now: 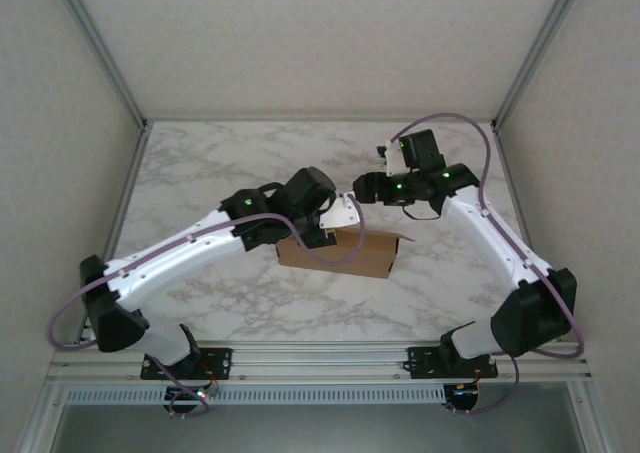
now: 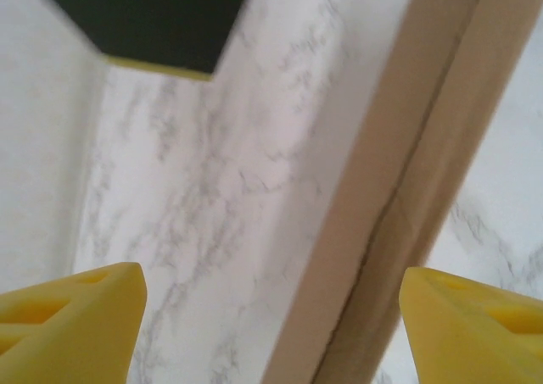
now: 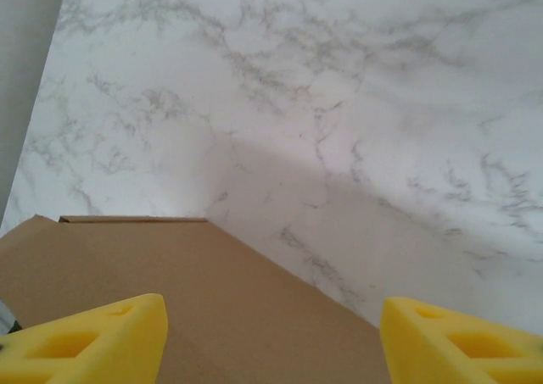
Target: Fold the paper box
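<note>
My left arm (image 1: 190,248) comes in from 8 o'clock across the marble bench (image 1: 200,163), and its wrist hangs over the 9 o'clock end of the paper box (image 1: 350,255). The box is brown cardboard and sits about mid-bench, a touch toward 5 o'clock.

My left jaws are spread wide and grip nothing. From the left wrist, their yellow fingertips (image 2: 72,320) sit at 7 and 5 o'clock. A cardboard edge of the box (image 2: 399,189) runs on a slant from 1 o'clock down to 6 o'clock between them, close to the 5 o'clock tip. I cannot tell if it touches that tip. A dark block with a yellow lower edge (image 2: 153,19) sits at 11 o'clock; I cannot tell what it is.

My right arm (image 1: 490,238) bends in from 4 o'clock to the box's far edge. My right jaws also stand apart, clamping nothing. Their yellow fingertips (image 3: 85,337) sit low in the right wrist view, with a flat cardboard panel (image 3: 212,299) spreading from 7 o'clock and bare marble beyond it.
</note>
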Controlling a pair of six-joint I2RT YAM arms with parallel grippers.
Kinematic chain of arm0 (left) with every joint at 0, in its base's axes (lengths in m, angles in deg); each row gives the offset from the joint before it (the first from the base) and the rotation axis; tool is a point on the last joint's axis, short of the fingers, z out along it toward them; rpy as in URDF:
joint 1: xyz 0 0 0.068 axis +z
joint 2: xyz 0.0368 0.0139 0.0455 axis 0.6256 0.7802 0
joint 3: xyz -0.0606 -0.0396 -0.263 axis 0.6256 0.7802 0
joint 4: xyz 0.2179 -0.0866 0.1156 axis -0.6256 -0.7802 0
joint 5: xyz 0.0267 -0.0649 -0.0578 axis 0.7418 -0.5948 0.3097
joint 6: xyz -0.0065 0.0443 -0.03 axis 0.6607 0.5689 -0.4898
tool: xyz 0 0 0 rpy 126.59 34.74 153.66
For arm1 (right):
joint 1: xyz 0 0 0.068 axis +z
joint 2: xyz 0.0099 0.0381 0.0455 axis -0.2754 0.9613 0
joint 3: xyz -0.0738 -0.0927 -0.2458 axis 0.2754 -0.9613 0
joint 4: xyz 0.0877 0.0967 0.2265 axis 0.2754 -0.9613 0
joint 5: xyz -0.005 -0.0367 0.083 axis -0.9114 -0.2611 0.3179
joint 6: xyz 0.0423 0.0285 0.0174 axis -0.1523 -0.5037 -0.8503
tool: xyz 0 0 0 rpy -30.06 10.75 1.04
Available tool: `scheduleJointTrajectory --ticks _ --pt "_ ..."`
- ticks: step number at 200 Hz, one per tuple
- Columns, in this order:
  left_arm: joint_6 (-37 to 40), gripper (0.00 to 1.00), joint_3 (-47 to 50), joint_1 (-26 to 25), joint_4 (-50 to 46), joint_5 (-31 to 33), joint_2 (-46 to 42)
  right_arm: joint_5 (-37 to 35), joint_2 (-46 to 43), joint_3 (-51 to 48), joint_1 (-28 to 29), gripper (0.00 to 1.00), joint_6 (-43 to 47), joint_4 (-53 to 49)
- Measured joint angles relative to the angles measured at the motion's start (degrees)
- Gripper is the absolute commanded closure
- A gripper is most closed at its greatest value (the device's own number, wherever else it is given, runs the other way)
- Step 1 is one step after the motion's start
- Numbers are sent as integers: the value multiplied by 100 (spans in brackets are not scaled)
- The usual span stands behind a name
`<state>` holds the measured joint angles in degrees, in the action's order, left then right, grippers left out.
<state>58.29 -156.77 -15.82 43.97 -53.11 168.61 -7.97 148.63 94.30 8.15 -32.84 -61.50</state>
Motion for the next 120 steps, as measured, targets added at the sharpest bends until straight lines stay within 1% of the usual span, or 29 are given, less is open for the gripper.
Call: scheduleJointTrajectory --ticks 16,33,62,86,120 --pt "-140 23 407 0 507 83 -564 -304 -455 -28 0 33 170 11" --pt "-302 24 1113 0 1099 232 -1360 -516 -1145 -280 0 33 487 181" --pt "-800 25 2076 -4 1683 686 -2492 -675 -2645 -1093 50 33 1681 343" --pt "-1259 25 2468 2 1788 1222 -2839 -835 -3456 -1390 66 35 2839 44" --pt "-1526 25 3003 44 1781 1683 -3167 -1082 -3838 -1499 238 38 4256 -562"
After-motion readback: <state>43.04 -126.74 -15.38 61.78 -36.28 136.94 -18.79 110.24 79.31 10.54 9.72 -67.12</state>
